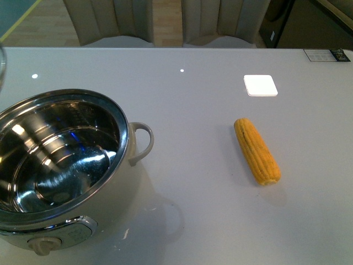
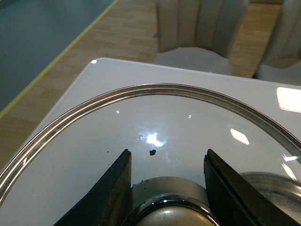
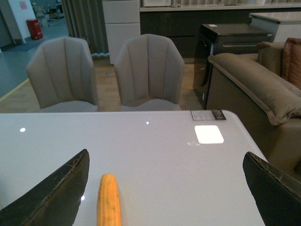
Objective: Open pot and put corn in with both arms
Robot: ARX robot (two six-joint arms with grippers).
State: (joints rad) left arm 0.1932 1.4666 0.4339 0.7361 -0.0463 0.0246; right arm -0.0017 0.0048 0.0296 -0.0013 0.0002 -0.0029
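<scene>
Indoors, glossy white table [image 1: 209, 221] bearing corn [image 1: 257, 151], beige chairs [image 3: 61, 70] behind, wood floor [image 2: 94, 42]

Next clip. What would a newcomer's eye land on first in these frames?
The open pot, with its shiny steel inside, fills the front view's lower left. The corn lies alone on the white table to its right. In the left wrist view, the left end effector grips the cream knob of the glass lid, which is off the pot. The right end effector hangs wide open, facing the corn.
</scene>
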